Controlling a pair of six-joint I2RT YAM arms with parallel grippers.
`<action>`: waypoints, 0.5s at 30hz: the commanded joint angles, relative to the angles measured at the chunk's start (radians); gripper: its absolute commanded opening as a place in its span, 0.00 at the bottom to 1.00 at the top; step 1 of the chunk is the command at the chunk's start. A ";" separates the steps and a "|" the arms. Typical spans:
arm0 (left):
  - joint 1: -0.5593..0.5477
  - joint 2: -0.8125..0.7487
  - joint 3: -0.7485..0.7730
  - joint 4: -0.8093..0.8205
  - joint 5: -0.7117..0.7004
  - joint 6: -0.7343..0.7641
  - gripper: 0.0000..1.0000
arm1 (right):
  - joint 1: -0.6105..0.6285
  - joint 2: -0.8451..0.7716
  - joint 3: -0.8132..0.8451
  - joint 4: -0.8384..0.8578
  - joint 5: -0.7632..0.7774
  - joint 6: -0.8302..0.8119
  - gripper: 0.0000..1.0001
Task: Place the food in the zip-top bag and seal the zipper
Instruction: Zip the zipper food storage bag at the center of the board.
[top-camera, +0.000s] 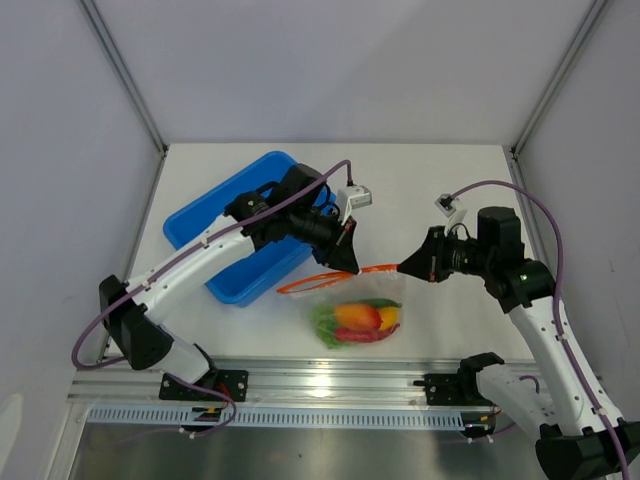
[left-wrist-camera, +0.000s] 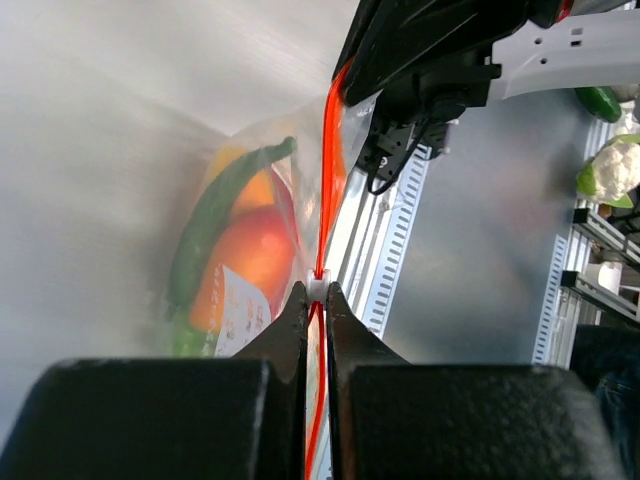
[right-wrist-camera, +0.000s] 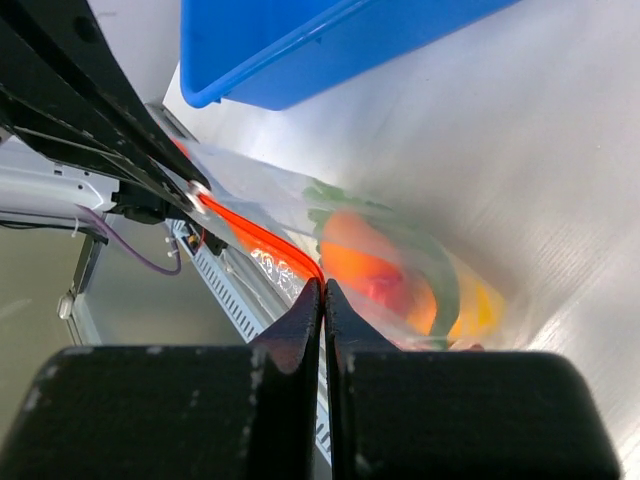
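The clear zip-top bag (top-camera: 352, 300) hangs just above the table between my two grippers, with the food (top-camera: 358, 320) inside: a red-orange fruit (left-wrist-camera: 250, 255), a green pepper (left-wrist-camera: 215, 215), a yellow piece and a red chili. The red-orange zipper (top-camera: 378, 268) is stretched taut between the grippers, and its left part sags in a loop. My left gripper (top-camera: 352, 265) is shut on the zipper at its small white slider (left-wrist-camera: 318, 289). My right gripper (top-camera: 402, 268) is shut on the zipper's right end (right-wrist-camera: 255, 238). The fruit also shows through the bag in the right wrist view (right-wrist-camera: 365, 262).
A blue plastic tray (top-camera: 200, 225) stands at the back left, under my left arm, and shows in the right wrist view (right-wrist-camera: 300, 50). An aluminium rail (top-camera: 320, 385) runs along the table's near edge. White walls enclose the table.
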 joint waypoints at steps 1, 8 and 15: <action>0.033 -0.095 -0.034 -0.041 -0.048 0.012 0.01 | -0.013 0.007 0.033 -0.016 0.066 -0.025 0.00; 0.048 -0.166 -0.103 -0.053 -0.069 0.017 0.01 | -0.018 0.016 0.051 -0.021 0.097 -0.022 0.00; 0.052 -0.236 -0.186 -0.059 -0.094 0.023 0.00 | -0.024 0.032 0.083 -0.028 0.119 -0.021 0.00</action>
